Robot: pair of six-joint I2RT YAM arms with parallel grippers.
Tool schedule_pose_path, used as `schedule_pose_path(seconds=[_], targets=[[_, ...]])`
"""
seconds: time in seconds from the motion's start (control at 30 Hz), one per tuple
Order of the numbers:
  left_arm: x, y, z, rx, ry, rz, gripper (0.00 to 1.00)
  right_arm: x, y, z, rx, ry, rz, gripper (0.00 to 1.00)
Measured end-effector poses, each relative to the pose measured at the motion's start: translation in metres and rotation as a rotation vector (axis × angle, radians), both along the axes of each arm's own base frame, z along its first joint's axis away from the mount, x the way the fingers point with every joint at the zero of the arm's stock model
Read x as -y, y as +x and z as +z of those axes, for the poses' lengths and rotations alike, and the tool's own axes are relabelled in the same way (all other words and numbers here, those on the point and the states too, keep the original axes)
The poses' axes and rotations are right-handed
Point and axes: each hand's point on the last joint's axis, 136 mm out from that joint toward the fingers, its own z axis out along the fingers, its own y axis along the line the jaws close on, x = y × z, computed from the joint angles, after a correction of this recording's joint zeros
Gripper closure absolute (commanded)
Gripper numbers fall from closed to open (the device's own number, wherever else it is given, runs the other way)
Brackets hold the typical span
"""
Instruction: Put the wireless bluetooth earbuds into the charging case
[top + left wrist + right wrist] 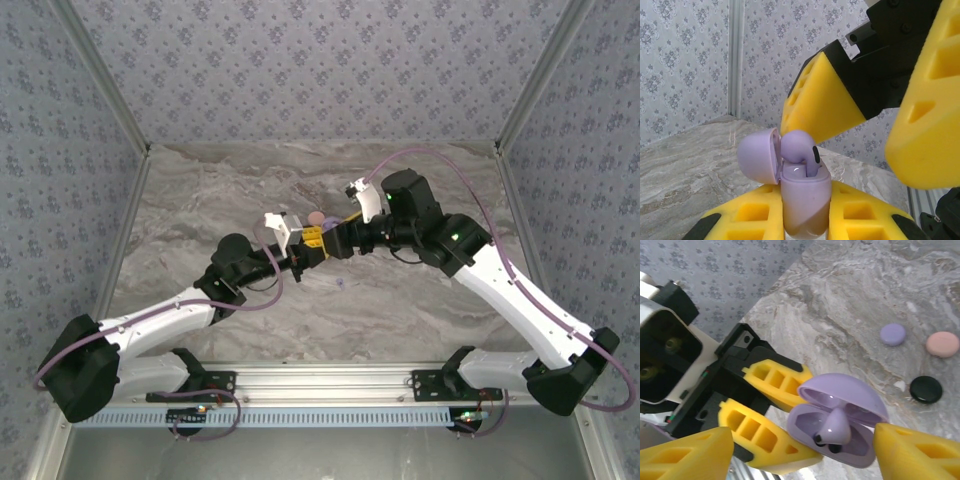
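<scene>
Walls [320, 70] well apart from lavender case [840, 405].

The lavender charging case [806, 200] stands upright, lid hinged open, raised above the tabletop [850, 300]. One lavender earbud [799, 150] pokes up out of its well, rounded head uppermost.

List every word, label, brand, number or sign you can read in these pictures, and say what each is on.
No text can be read.
Open lavender case and the earbud in it: no print visible.
Closed lavender case, pink case, black case on the table: plain tops.
Circuit boards by the arm bases: any print too small to read.
Wallpaper: flower pattern, no letters.
</scene>
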Motion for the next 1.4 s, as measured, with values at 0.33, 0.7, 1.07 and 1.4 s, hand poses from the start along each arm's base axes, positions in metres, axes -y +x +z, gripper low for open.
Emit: schedule_pose_path(seconds=[0.33, 0.7, 1.07, 1.4], targets=[[0.0, 0.0, 0.0, 0.0, 0.0, 0.0, 1.0, 0.004, -0.006, 0.002, 0.004, -0.005, -0.002, 0.32], [0.0, 0.0, 0.0, 0.0, 0.0, 0.0, 1.0, 0.0, -0.012, 0.003, -0.002, 0.003, 0.025, 0.34], [0.0, 0.0, 0.0, 0.0, 0.0, 0.0, 1.0, -0.006, -0.01, 0.003, 0.002, 0.009, 0.035, 0.34], [0.0, 0.0, -0.001, -0.002, 0.002, 0.0, 1.0, -0.01, -0.01, 0.003, 0.0, 0.017, 0.048, 0.35]])
